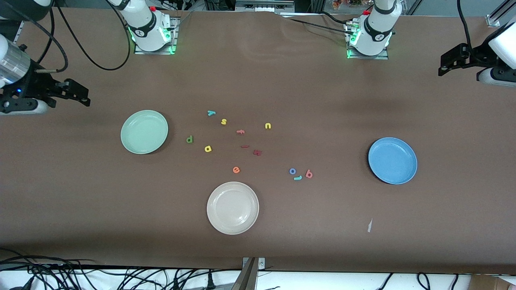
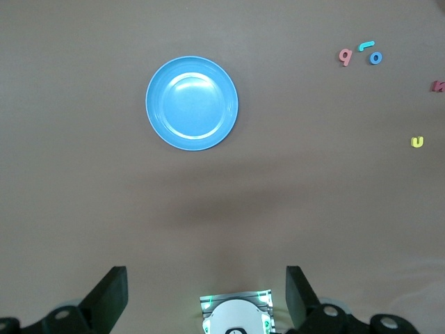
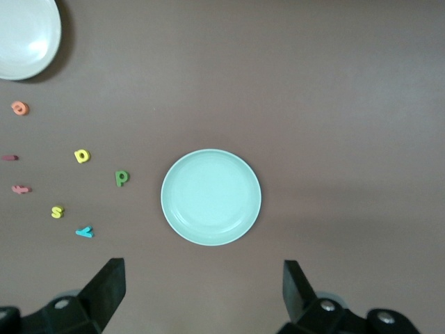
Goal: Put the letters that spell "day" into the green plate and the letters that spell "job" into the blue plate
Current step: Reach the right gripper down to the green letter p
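The pale green plate (image 1: 144, 131) (image 3: 211, 197) lies empty toward the right arm's end, the blue plate (image 1: 392, 160) (image 2: 192, 103) empty toward the left arm's end. Between them, the dark green d (image 1: 189, 139) (image 3: 122, 177), yellow a (image 1: 208, 149) (image 3: 82, 155) and teal y (image 1: 211, 113) (image 3: 85, 232) lie apart on the table. The blue o (image 1: 292, 171) (image 2: 375, 58), teal j (image 1: 298, 177) (image 2: 366, 46) and pinkish-red b (image 1: 309, 174) (image 2: 345, 56) huddle together. My right gripper (image 1: 82, 96) (image 3: 201, 268) and left gripper (image 1: 443, 64) (image 2: 205, 275) hover open and empty, high over the table ends.
A cream-white plate (image 1: 232, 208) (image 3: 24, 35) sits nearest the front camera. Other letters lie among the task's: yellow s (image 1: 223, 121), yellow u (image 1: 268, 126) (image 2: 417, 142), pink f (image 1: 240, 131), orange e (image 1: 236, 170) and two dark red pieces (image 1: 257, 152).
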